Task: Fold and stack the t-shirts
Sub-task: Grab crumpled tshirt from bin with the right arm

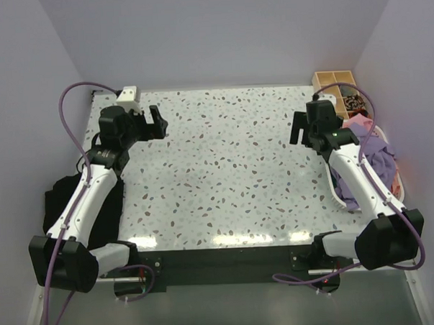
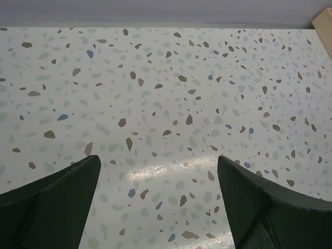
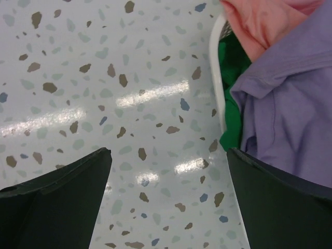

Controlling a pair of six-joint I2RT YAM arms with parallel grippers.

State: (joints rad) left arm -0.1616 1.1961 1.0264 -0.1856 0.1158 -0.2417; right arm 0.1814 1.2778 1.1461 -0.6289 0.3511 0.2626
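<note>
Two arms, both with jaws spread wide and holding nothing. The left arm (image 1: 88, 191) reaches up the left side of the counter (image 1: 225, 184). The left jaws hang over bare speckled surface near the far-left corner, pointing toward the middle.

Left wrist view: dark fingers (image 2: 52, 202) sit at the bottom corners with only terrazzo counter (image 2: 166, 93) between them. A pale wooden corner (image 2: 324, 21) shows at the top right edge.

The right arm (image 1: 358, 174) runs up the right side.

The t-shirts are all at the right edge of the counter, heaped unfolded in a white basket (image 1: 339, 197). The right jaws sit above the counter just beside that basket. The lavender t-shirt (image 1: 371, 150) lies on top, inside the counter-side rim and partly hidden behind the right arm. The salmon-pink t-shirt (image 1: 359, 120) is at the far end of the heap.

Right wrist view:
- The basket rim (image 3: 216, 78) runs down the frame.
- The green t-shirt (image 3: 232, 72) is tucked against the inside of the rim, under the lavender (image 3: 290, 109) and the salmon-pink (image 3: 259, 23).
- One finger (image 3: 280, 202) overlaps the lavender cloth in the picture; cannot tell if it touches.

A wooden compartment box (image 1: 334, 82) stands in the far-right corner behind the basket; its contents are too small to tell. A black fabric bundle (image 1: 57, 202) lies on the counter at its left edge, under the left arm. A small white block (image 1: 130, 93) sits on the left arm's wrist. Purple cables (image 1: 67, 118) loop off both arms.
</note>
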